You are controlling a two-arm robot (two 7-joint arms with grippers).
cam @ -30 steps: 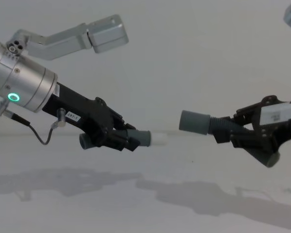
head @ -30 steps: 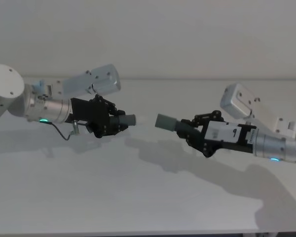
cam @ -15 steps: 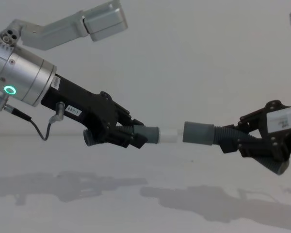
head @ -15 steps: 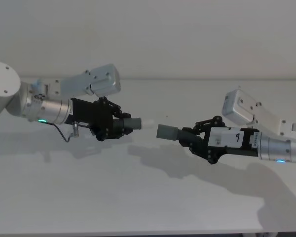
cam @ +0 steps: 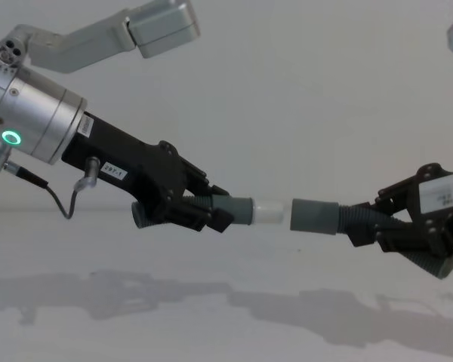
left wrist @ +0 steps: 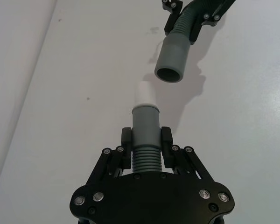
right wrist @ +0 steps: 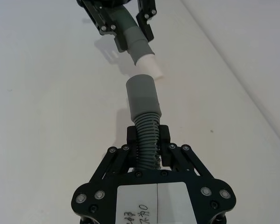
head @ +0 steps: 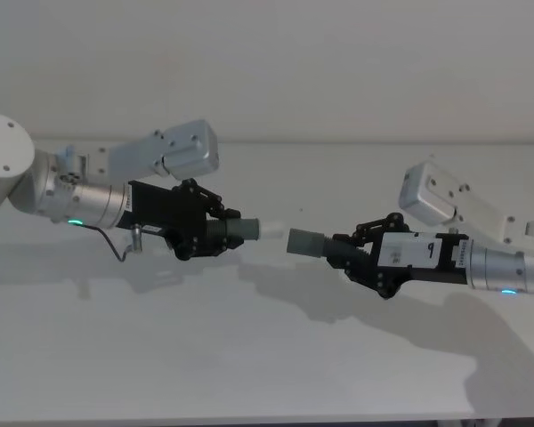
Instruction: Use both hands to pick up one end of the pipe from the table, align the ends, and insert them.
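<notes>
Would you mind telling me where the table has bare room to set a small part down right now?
The table is bare along its near edge, in front of both arms, and on the far strip behind them. The crowded spot is mid-air at the centre, where the left gripper holds the white tip just short of the grey cuff held by the right gripper.

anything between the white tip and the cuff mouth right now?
Nothing visible. The pale tip, held by the left gripper, faces the open dark cuff, held by the right gripper, across a small open gap above the table.
</notes>
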